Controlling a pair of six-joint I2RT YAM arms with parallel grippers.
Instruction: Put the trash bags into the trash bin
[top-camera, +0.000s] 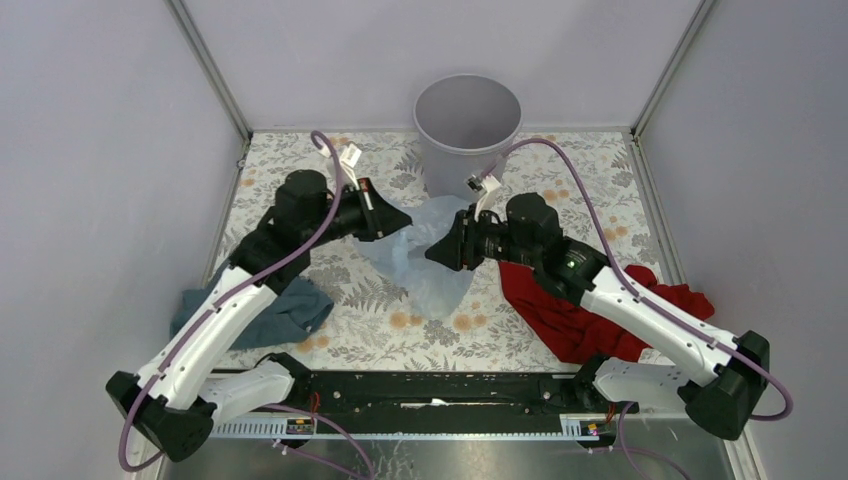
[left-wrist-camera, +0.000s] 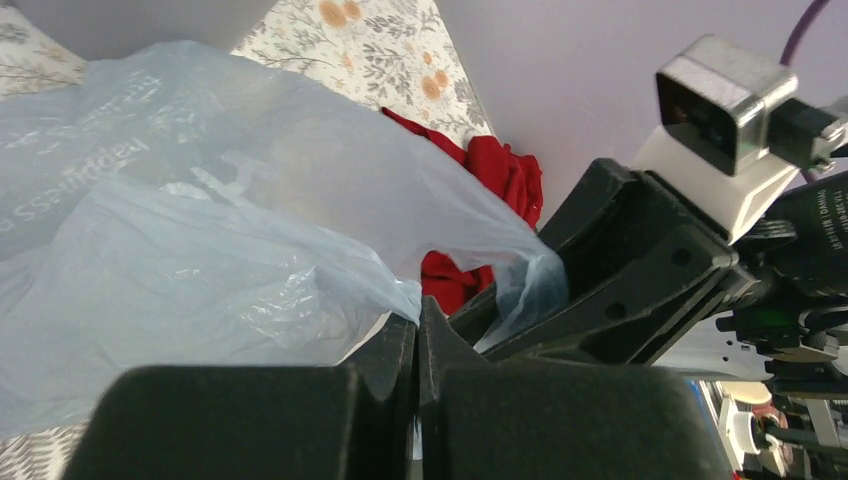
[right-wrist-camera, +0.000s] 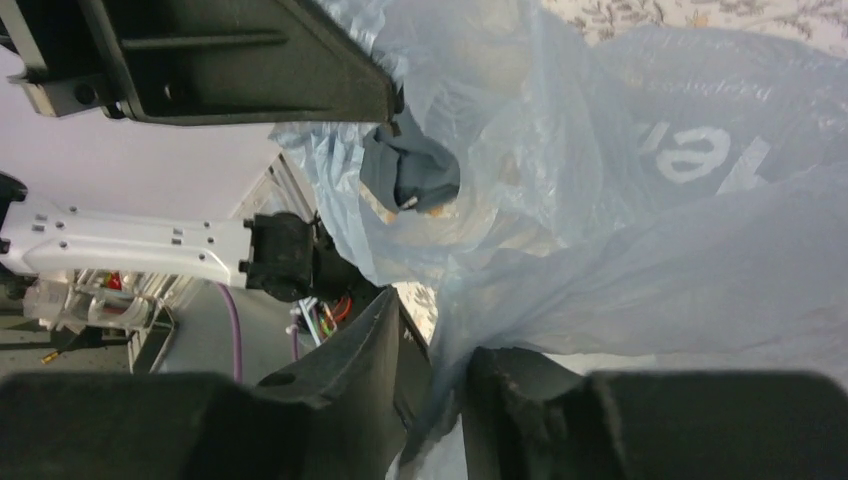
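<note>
Hanging between the two arms, the thin translucent pale-blue plastic trash bag (top-camera: 425, 255) is stretched over the flower-patterned table (top-camera: 500, 335). It is just in front of the plain grey round plastic trash bin (top-camera: 450, 170) and not inside it; its lower end seems to rest on the table.

The left gripper (top-camera: 395, 222) has its fingers pressed together on one edge of the film, and the left wrist view shows the plastic caught right at the tips. The right gripper (top-camera: 440, 250) is at the opposite edge. Its jaws stand a little apart with a fold of film lying in the gap, so I judge that it is not pinching firmly.

The step in hand seems to be regripping the bag between the two grippers. The next move, I think, calls for closing the right gripper on the film and opening the left to regrip. With only one firm pinch, the crinkly film may slide down.

A red cloth (top-camera: 570, 320) lies under the right arm, and a dark teal cloth (top-camera: 290, 310) beside the left arm.
</note>
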